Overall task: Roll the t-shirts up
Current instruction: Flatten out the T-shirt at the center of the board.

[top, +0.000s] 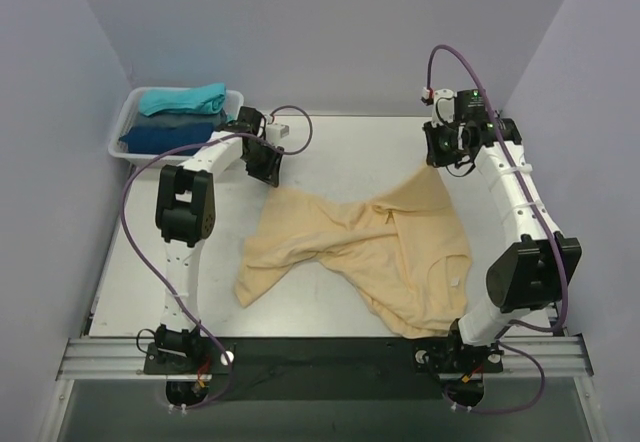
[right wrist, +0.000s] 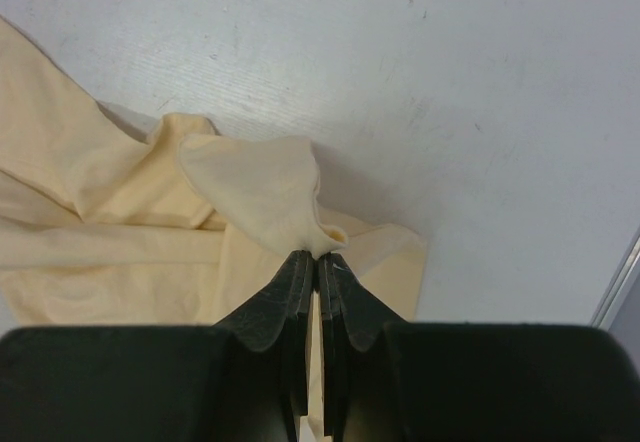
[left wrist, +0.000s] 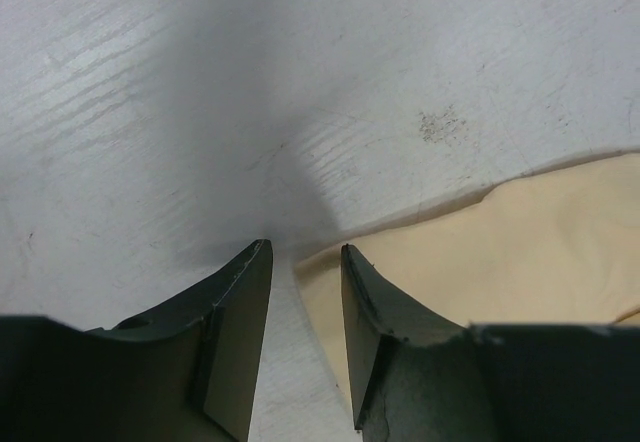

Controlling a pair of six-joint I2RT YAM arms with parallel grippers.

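Two grippers flank the shirt [top: 370, 252]: the right gripper [right wrist: 318, 258] pinches a lifted fold between its tips; the left gripper [left wrist: 305, 252] stands parted, a shirt corner seemingly lying just under it.

The left gripper [left wrist: 305, 247] sits at six o'clock, its two dark fingers [left wrist: 240, 342] pointing toward twelve with a clear gap between them and nothing pinched. Under them lies the white table [left wrist: 200, 82], scuffed and grainy, with a small speckled smudge [left wrist: 438, 124] toward two o'clock and a soft shadow [left wrist: 240, 112] running from the fingertips toward eleven. A tan shirt [left wrist: 540, 252] spreads in from four o'clock. Its corner reaches into the gap, just beside the finger at five o'clock.
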